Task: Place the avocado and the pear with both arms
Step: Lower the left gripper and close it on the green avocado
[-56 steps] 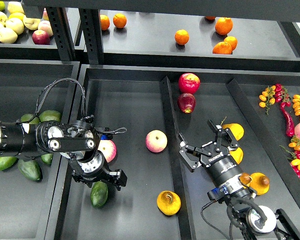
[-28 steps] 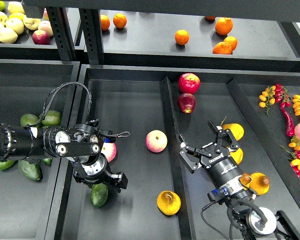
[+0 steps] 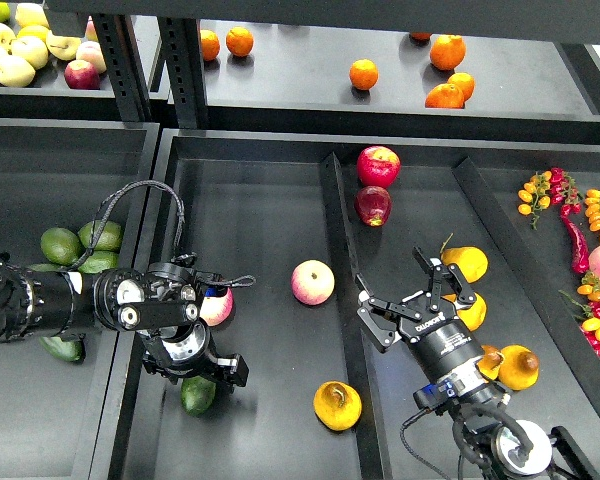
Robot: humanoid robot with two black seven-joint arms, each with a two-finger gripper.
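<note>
The avocado (image 3: 197,394), dark glossy green, lies under the left tool (image 3: 215,370), grip unclear; right tool (image 3: 412,296) spread.

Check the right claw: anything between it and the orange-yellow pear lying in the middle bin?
Only the bin's raised black divider. The right claw, fingers spread, hangs over the compartment to its right, while the plump orange-yellow pear lies on the divider's left side, nearer the camera. No fruit sits between them; the pink-yellow apple lies farther back.

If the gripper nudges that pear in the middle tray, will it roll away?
Probably a little: the pear is plump and rounded, lying free on a smooth black tray. Its uneven shape would likely make it wobble and stop soon.
</note>
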